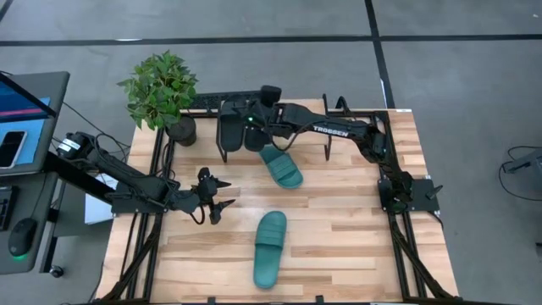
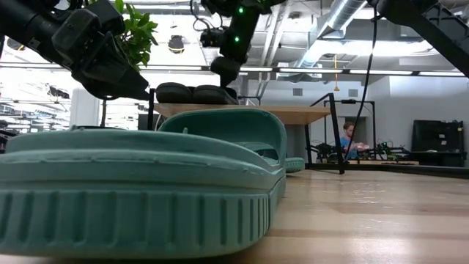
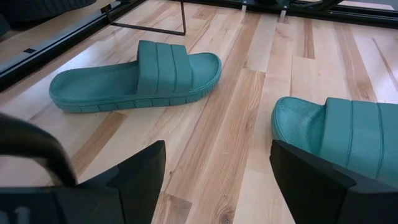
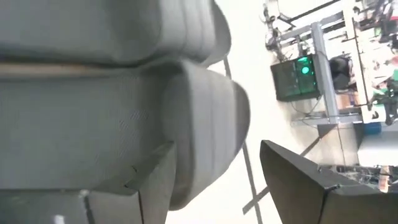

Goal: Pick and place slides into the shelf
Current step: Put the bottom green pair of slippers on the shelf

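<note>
Two black slides [image 1: 240, 133] lie side by side on the left end of the shelf [image 2: 308, 114], which stands at the table's far side. My right gripper [image 4: 217, 146] is open close over them [image 2: 227, 77], with the rounded end of one black slide [image 4: 205, 118] just beyond its fingers. One teal slide [image 1: 281, 166] lies flat on the table in front of the shelf. Another teal slide [image 1: 271, 247] lies nearer the front edge. My left gripper [image 3: 217, 155] is open above the table's left side [image 1: 220, 197], pointing toward the two teal slides.
A potted plant [image 1: 161, 89] stands at the table's far left corner beside the shelf. Black frame rails [image 1: 144, 237] run along the table's sides. A desk with a screen [image 1: 25, 110] lies off the left edge. Bare planks [image 1: 356, 229] stretch right of the near teal slide.
</note>
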{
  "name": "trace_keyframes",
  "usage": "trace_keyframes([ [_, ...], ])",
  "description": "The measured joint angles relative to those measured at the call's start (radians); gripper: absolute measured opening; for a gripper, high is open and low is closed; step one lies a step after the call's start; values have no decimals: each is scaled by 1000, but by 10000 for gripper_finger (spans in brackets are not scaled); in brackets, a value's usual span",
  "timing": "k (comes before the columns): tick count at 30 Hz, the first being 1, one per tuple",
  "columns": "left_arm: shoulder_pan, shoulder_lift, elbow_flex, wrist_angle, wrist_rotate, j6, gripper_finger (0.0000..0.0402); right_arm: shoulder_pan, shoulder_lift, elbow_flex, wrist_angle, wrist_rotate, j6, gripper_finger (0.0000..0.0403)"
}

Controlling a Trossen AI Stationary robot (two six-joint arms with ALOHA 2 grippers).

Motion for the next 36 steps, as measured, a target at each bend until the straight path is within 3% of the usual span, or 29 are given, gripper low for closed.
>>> trace_keyframes([
  [7, 0, 0, 0, 0, 0, 0, 274, 42, -8, 133, -39, -3, 17, 225],
  [15, 0, 0, 0, 0, 0, 0, 274, 45, -211, 107, -41, -56, 261, 225],
  [21, 0, 0, 0, 0, 0, 0, 274, 48, -317, 106, -60, -60, 327, 225],
  [30, 0, 0, 0, 0, 0, 0, 274, 44, -414, 106, -70, -2, 340, 225],
  [36, 0, 0, 0, 0, 0, 0, 274, 46, -423, 105, -266, -72, 165, 225],
])
